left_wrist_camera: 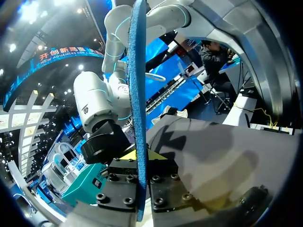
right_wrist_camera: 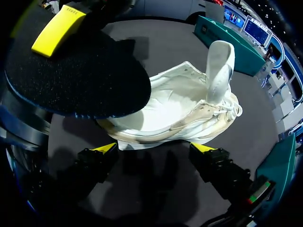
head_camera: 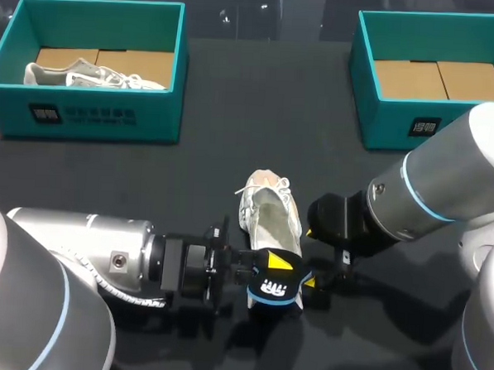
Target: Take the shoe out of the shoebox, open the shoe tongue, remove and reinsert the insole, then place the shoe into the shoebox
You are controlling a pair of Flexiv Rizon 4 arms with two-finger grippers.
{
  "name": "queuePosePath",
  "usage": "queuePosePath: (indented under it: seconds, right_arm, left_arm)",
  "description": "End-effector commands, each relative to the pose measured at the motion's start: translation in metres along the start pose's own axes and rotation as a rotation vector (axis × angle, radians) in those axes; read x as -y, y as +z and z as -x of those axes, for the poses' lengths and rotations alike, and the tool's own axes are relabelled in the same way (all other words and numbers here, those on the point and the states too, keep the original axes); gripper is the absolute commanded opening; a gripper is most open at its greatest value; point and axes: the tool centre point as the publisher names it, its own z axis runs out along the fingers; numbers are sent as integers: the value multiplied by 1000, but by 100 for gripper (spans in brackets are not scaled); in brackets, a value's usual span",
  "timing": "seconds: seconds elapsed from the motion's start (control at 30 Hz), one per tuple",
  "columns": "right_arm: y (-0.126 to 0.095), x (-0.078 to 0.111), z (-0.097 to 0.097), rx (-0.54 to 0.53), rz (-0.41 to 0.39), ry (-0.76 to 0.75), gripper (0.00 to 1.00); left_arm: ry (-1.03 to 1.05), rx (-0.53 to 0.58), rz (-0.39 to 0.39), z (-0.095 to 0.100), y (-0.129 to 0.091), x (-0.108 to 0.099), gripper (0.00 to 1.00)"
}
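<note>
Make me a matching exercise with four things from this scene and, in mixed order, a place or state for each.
Things:
1 insole
2 shoe on the table
3 left box
4 right gripper

States:
a open, close to the shoe
b contains another shoe
c clamped in the left gripper
d tongue raised

Pairs: 1-c, 2-d, 3-b, 4-a

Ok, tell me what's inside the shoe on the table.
The shoe is bare and pale inside, tongue raised. The insole in the left gripper covers its heel end; the toe is hidden.
</note>
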Motion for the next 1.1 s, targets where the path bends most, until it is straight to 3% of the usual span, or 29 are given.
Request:
queuePosePath:
  seconds: [0.03, 1.1]
  right_arm:
    - [0, 0, -1, 2, -2, 1, 100]
    - [0, 0, -1, 2, -2, 1, 100]
  left_arm:
    - [3, 9, -9, -3, 0, 1, 0]
    - [10, 76, -3, -1, 10, -26, 0]
